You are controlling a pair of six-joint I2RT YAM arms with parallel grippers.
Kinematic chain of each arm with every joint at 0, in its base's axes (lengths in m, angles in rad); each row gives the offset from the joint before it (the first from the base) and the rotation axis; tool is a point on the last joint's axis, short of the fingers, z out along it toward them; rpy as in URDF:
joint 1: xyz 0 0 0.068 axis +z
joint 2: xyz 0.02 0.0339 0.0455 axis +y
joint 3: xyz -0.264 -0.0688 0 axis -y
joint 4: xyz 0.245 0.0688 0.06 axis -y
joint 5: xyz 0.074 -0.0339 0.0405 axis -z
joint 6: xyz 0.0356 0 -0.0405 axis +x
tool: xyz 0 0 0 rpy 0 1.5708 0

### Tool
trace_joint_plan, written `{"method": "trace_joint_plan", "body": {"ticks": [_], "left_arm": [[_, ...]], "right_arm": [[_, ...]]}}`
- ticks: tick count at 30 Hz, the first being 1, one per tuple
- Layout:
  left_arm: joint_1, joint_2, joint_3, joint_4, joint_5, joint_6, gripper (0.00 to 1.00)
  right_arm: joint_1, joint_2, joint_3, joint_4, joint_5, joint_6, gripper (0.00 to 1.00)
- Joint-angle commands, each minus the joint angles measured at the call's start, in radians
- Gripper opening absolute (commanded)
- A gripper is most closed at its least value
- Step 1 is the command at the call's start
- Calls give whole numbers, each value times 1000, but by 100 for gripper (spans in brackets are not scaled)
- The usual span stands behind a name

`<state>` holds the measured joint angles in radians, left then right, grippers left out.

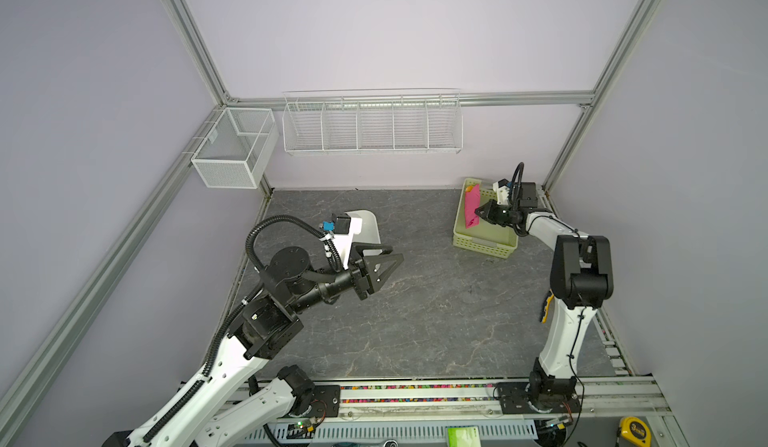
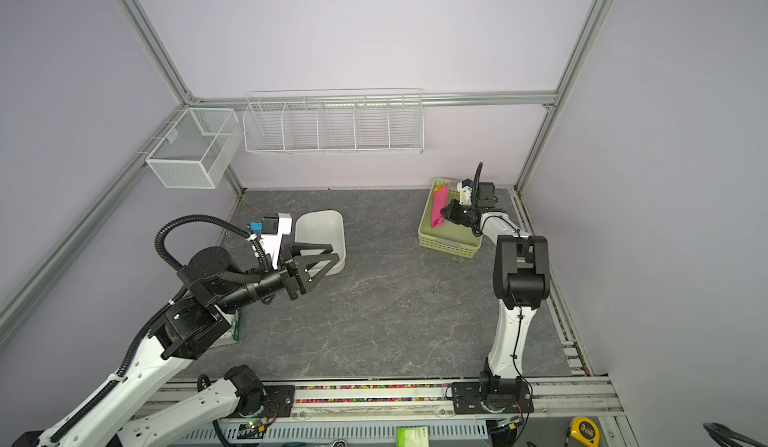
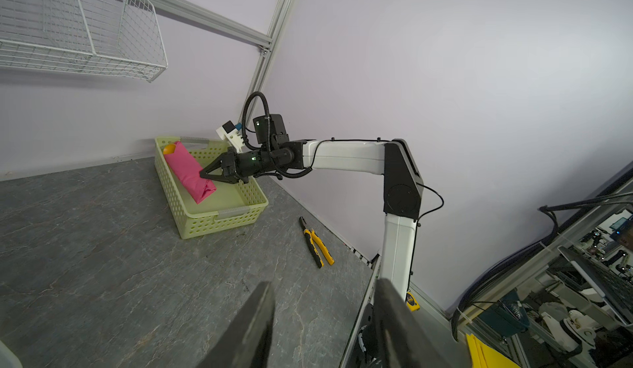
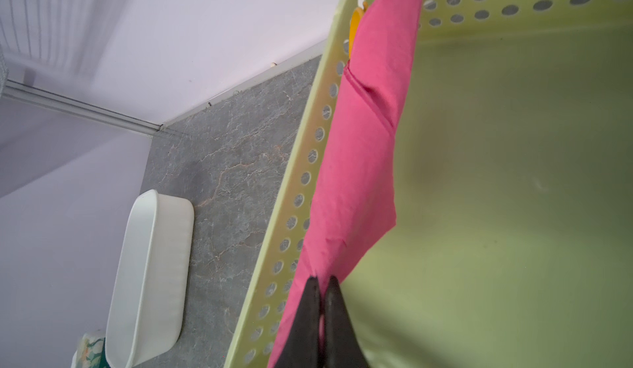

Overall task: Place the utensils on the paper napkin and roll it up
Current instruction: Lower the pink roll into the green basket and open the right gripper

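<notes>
Although the paper napkin [image 3: 190, 173] lies rolled into a pink bundle inside the green basket [image 3: 222, 217], it looks only loosely wound to me. It leans along the basket wall just past the tips of the right gripper [image 4: 323, 280]. Of the utensils [image 3: 169, 149] I can make out only one orange end, poking from the roll at the end farthest from that gripper. The rest are hidden in the paper. The gripper's jaws are pressed together right at the near end of the roll, touching it. Whether a fold of paper is nipped between them I cannot tell.

That is where I would worry. If paper is caught, drawing the gripper away would drag the outer layer and unwind the roll, or tear so thin a sheet. If the tips push further in, the bundle could slide along the wall and the slim plastic pieces could slip out of the open far end. The flap nearest the gripper looks unfastened, so it may spring loose on its own.

Across the table [image 1: 415, 320], the left gripper [image 1: 397, 252] hangs near the white tub [image 2: 320, 233], jaws apart and nothing between them. It is well apart from the basket, so it cannot steady the roll. A pair of pliers [image 3: 317, 243] lies on the table beside the right arm, clear of the basket.
</notes>
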<state>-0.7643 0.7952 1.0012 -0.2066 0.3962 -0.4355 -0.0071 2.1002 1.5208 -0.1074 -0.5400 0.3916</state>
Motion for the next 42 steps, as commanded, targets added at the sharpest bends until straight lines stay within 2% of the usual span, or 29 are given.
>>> {"method": "trace_joint_plan", "body": {"ticks": [1,7,16,24,32,42], "left_arm": [[-1,3,23,-27,-9,32,48],[-1,5,28,-29,-14,34,48],[-1,19,33,-19,-4,31,48],[-1,38,41,-7,7,30,48],[-1,33,40,-7,9,27,48],[-1,20,41,-14,4,27,49]], "right_arm": [[-7,55,52,23,-57,47,7],[-13,121,50,84,-94,117,7],[-46,143,-6,121,-105,171,7],[-61,181,21,-5,-69,145,7],[-63,218,81,-168,19,108,7],[-62,222,90,-223,54,116,23]]}}
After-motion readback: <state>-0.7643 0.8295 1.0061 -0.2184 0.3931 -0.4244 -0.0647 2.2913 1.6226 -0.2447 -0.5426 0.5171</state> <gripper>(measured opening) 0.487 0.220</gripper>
